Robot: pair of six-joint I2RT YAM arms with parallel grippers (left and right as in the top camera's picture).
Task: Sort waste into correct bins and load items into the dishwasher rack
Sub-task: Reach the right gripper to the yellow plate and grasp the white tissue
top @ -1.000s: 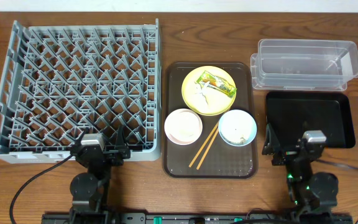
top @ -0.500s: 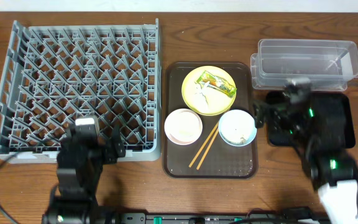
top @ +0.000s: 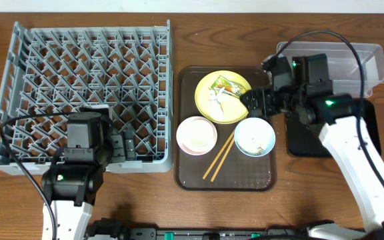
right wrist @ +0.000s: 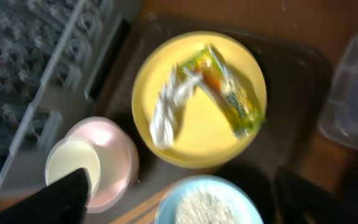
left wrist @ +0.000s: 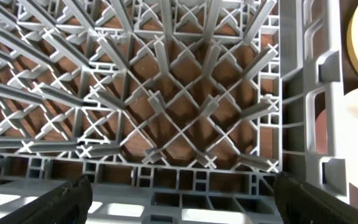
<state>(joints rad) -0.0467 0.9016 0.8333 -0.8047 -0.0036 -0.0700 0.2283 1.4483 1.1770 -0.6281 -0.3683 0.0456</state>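
Note:
The grey dishwasher rack (top: 85,87) fills the left. My left gripper (top: 122,143) hangs open and empty over its front right corner; the left wrist view shows the grid (left wrist: 179,112) between the spread fingers (left wrist: 179,205). The yellow plate (top: 222,97) holds the green-yellow wrapper (top: 234,87) and crumpled white paper (top: 215,100). My right gripper (top: 255,103) is open and empty above the plate's right edge and the light blue bowl (top: 255,137) with rice scraps (right wrist: 210,208). The pinkish-white bowl (top: 197,135) holds the white cup (right wrist: 73,165). Chopsticks (top: 219,159) lie between the bowls.
The dishes sit on a brown serving tray (top: 225,177). The clear tub (top: 352,63) stands at the back right. The black tray (top: 369,130) lies in front of it, partly covered by my right arm. The rack's right wall (top: 169,87) stands close to the serving tray.
Both grippers have stayed at about the same height. The right gripper swung back and left to above the plate and blue bowl. The left gripper stayed over the rack's front right corner.

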